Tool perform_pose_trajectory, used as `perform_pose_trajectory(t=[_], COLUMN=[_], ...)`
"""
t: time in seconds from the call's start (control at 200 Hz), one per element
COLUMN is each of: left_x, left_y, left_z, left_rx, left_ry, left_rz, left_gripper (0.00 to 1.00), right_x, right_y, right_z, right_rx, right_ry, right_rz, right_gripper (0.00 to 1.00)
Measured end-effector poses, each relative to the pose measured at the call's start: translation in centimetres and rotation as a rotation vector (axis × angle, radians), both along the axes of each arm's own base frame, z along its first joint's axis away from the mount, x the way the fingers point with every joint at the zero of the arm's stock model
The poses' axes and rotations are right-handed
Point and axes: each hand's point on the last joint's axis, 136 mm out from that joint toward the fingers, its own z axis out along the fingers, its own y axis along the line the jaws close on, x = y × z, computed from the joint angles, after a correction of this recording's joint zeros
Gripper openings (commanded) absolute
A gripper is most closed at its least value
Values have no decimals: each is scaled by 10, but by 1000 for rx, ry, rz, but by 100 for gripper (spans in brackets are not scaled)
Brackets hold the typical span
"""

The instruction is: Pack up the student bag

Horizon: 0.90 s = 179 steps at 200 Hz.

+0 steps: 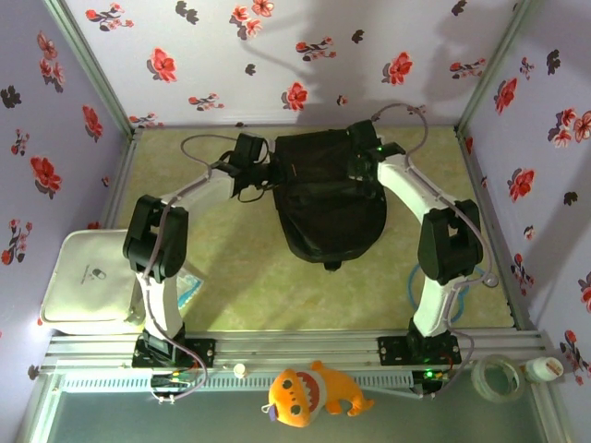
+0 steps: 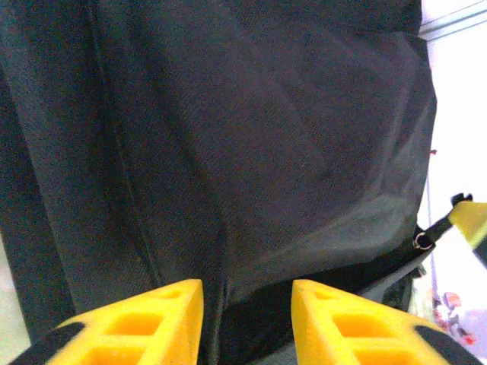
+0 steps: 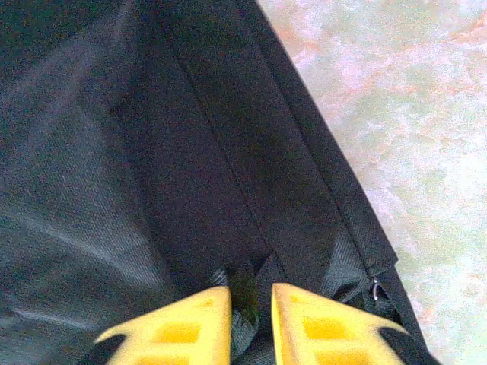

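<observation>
Nearest me, an orange plush [image 1: 309, 392] is lying on the front rail, off the desk [image 1: 240, 295]. The white case [image 1: 88, 277] is sitting at the left edge with its lid down, so I'm not seeing what's in it. The bag [image 1: 328, 198] is lying flat at the far middle of the desk, with both arms reaching onto its far end.

Left gripper [image 2: 247, 293] is standing apart, fabric just ahead, nothing clamped. Right gripper [image 3: 251, 293] is showing a narrow gap with webbing in it, and I'm unable to tell if it's pinched.

I'm seeing an open mouth on the bag and nothing inside it. Risk I'm watching: that webbing snagging a finger and dragging the bag, or slack fabric flopping over the opening.
</observation>
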Motion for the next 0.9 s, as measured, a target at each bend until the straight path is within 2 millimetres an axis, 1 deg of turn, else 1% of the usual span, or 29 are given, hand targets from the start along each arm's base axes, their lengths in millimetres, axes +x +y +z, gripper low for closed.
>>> perform_pose_trajectory(t=[0.05, 0.125, 0.135, 0.195, 0.21, 0.26, 0.32, 0.365, 0.41, 0.45, 0.48, 0.535, 0.595, 0.66, 0.68, 0.685, 0.725, 0.815, 0.895], left_x=[2, 1, 0, -2, -3, -8, -18, -27, -37, -45, -51, -61, -71, -82, -84, -86, -93, -107, -116], left_y=[5, 18, 19, 33, 36, 51, 73, 90, 111, 129, 142, 167, 193, 224, 230, 235, 252, 280, 295], left_z=[0, 3, 6, 19, 24, 43, 71, 89, 105, 115, 119, 118, 109, 88, 83, 79, 65, 40, 25], left_rx=[27, 86, 97, 141, 156, 187, 230, 260, 294, 322, 345, 398, 460, 537, 556, 569, 616, 717, 789], left_ry=[-10, -23, -31, -67, -84, -134, -217, -274, -340, -390, -416, -454, -477, -483, -480, -478, -475, -477, -498], left_rz=[20, 50, 50, 83, 87, 123, 171, 211, 256, 299, 329, 385, 442, 503, 514, 522, 549, 587, 598], left_gripper=[62, 70, 71, 78, 80, 88, 99, 100, 100, 100, 100, 100, 100, 100, 100, 100, 100, 100, 100], right_x=[2, -1, -3, -12, -14, -24, -36, -46, -56, -64, -71, -82, -94, -107, -111, -112, -120, -136, -146], right_y=[2, 2, 2, -3, -5, -13, -29, -43, -59, -73, -84, -102, -122, -141, -145, -146, -155, -170, -177], right_z=[8, 23, 26, 47, 53, 75, 102, 119, 131, 136, 137, 129, 110, 82, 72, 70, 52, 16, -4], right_rx=[12, 19, 23, 19, 24, 6, -18, -42, -69, -96, -118, -158, -209, -263, -277, -281, -308, -355, -373], right_ry=[-22, -60, -67, -120, -136, -195, -278, -339, -391, -432, -455, -477, -478, -456, -445, -443, -424, -394, -407], right_rz=[16, 42, 38, 54, 45, 51, 25, -4, -45, -87, -118, -175, -231, -275, -284, -286, -304, -326, -332], right_gripper=[62, 76, 77, 96, 98, 99, 100, 100, 100, 100, 100, 99, 99, 99, 100, 100, 100, 100, 100])
